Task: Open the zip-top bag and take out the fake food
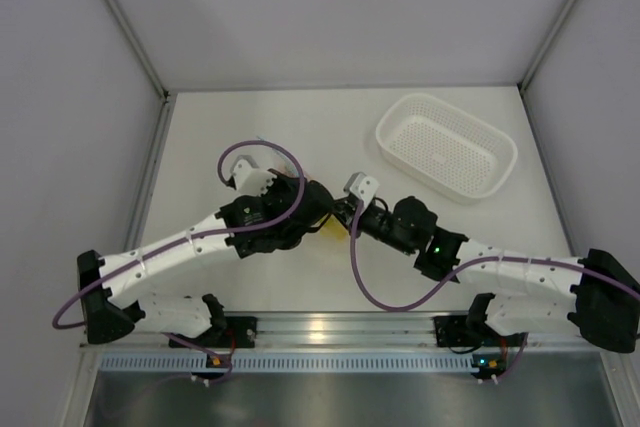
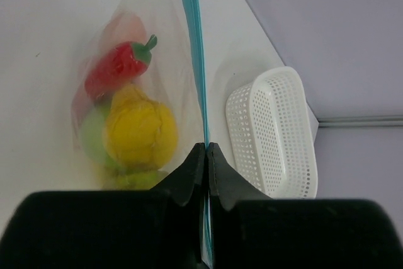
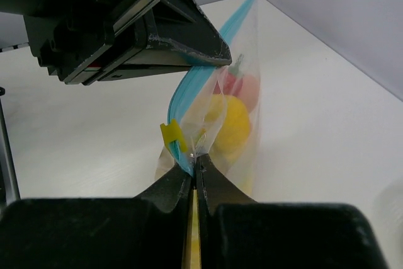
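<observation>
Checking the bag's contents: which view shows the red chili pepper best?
Left wrist view: the red chili pepper shows clearly through the zip-top bag, green stem included. The right wrist view gives only a red blur behind the yellow fruit; from above, the arms hide it.

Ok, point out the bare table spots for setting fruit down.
Bare table: the far stretch along the back wall, left of the white basket. Crowded: the centre, where left claw and right claw pinch the zip-top bag.
</observation>
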Controlling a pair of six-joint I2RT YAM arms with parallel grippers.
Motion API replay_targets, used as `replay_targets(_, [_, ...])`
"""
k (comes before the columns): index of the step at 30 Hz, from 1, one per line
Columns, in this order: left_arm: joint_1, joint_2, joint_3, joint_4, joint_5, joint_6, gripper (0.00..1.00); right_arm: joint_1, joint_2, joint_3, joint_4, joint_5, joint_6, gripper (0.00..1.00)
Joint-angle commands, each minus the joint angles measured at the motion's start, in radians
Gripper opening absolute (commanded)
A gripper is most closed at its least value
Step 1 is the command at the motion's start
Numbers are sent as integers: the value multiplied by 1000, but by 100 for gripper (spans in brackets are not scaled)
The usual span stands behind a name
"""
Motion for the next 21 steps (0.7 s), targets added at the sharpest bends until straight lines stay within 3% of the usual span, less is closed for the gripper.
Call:
replay_targets(1, [-1, 12, 46, 18, -11, 64, 7, 16, -39, 49, 17, 1, -18, 0])
replay_targets(3, [-1, 21, 60, 20, -29, 115, 26, 16, -57, 40, -14, 13, -18, 0])
replay_targets(4, [3, 29, 89, 20, -30, 182, 43, 18, -77, 37, -20, 29, -18, 0])
replay_targets(6, [6, 47, 106, 20, -37, 231, 61, 18, -95, 26, -38, 47, -17, 0])
replay_targets(7, [11, 49, 110, 20, -34, 260, 76, 16, -115, 23, -46, 64, -17, 0])
replay_targets(9, [17, 53, 124, 23, -37, 305, 85, 16, -132, 21, -71, 78, -15, 0])
replay_targets(11, [31, 50, 127, 81, -32, 482, 95, 16, -161, 20, -109, 104, -20, 0])
replay_targets(12, [37, 44, 121, 182, -9, 560, 99, 15, -174, 12, -118, 137, -21, 0])
replay_targets(13, [55, 41, 117, 237, 24, 742, 99, 15, -203, 6, -138, 151, -24, 0])
replay_targets(15, [96, 41, 117, 323, 110, 852, 99, 15, -232, -2, -167, 176, -27, 0])
replay_targets(18, [221, 33, 95, 458, 380, 1055, 99, 13, -295, -8, -239, 179, -41, 0])
replay_targets(19, [277, 29, 81, 507, 534, 1172, 99, 13, -327, -10, -255, 181, -47, 0])
replay_targets(21, [324, 21, 55, 573, 676, 1272, 99, 13, -367, -2, -315, 184, -53, 0])
